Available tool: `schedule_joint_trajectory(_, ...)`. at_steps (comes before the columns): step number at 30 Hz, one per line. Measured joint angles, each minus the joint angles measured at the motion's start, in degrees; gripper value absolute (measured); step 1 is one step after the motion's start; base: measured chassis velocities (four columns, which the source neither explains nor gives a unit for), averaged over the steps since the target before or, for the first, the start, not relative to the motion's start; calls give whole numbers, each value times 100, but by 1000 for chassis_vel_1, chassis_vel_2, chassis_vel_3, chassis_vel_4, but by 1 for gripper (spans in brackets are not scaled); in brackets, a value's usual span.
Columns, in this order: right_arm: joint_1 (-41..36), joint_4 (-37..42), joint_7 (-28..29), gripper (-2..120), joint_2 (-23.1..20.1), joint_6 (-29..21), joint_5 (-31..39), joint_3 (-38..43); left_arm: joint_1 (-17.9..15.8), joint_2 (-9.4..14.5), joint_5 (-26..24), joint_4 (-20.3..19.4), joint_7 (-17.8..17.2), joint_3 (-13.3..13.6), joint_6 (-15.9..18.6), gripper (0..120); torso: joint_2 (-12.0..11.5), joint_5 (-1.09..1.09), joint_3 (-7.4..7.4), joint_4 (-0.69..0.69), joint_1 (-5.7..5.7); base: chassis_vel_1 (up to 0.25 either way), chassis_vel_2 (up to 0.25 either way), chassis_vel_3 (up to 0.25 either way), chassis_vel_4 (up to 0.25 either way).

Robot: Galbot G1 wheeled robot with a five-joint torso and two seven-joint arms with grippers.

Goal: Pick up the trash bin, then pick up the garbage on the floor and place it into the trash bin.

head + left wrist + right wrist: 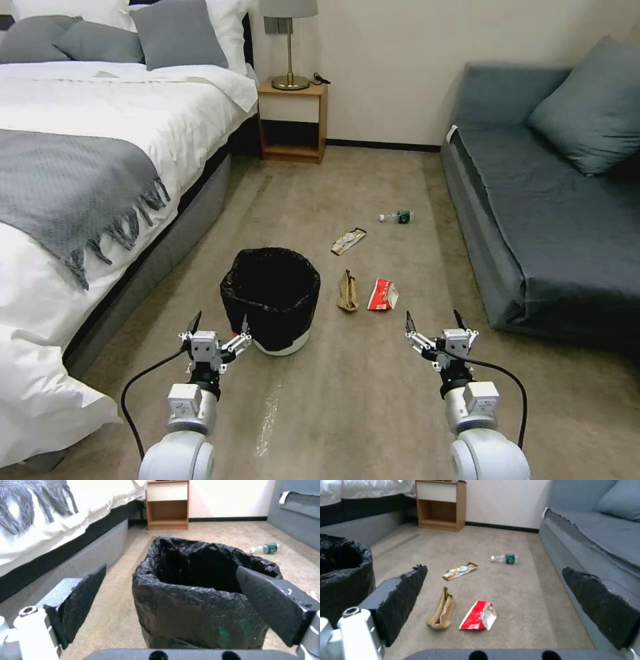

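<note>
Carpet (373, 413) is carrying bin (270, 297) and garbage (383, 294); left gripper (219, 328) is lining up wide-open, empty; right gripper (433, 327) likewise.

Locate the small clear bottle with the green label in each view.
Head view: small clear plastic bottle with green label, on carpet beyond the wrappers, near the sofa.
Left wrist view, past the bin's rim.
Right wrist view, mid-floor.
Shared landmark: wooden nightstand.
</note>
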Motion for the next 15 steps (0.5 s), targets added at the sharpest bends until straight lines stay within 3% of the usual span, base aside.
schedule_joint_trajectory(15,0,0,0,100,0,0,0,0,0,0,0,0,0,0,0,100,0,0,0,0,0,0,0,0,0)
